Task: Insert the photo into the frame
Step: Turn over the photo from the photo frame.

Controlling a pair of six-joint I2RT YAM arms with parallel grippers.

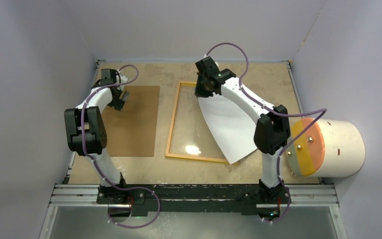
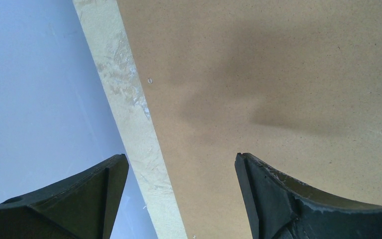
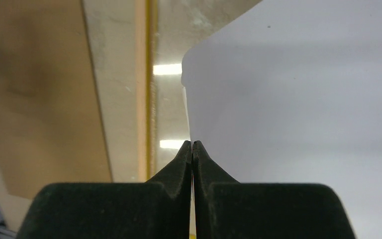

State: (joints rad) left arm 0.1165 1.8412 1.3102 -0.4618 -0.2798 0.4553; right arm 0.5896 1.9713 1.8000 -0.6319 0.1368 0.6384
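The frame (image 1: 171, 125) lies flat mid-table, a thin yellow-brown rectangle with glass that reflects the lights. The photo (image 1: 229, 124) shows its plain white reverse and curves over the frame's right half, its near corner past the frame's front rail. My right gripper (image 1: 207, 85) is shut on the photo's far edge, near the frame's far rail. In the right wrist view the pinched fingers (image 3: 192, 145) hold the white sheet (image 3: 298, 99) beside the frame's yellow rail (image 3: 150, 99). My left gripper (image 1: 121, 101) is open and empty over the brown backing board (image 1: 132, 122); its view shows the board (image 2: 278, 74).
A white cylinder with an orange and yellow end (image 1: 328, 148) lies at the right edge of the table. Grey walls enclose the table on the left, back and right. A metal rail (image 1: 194, 194) carries the arm bases at the front.
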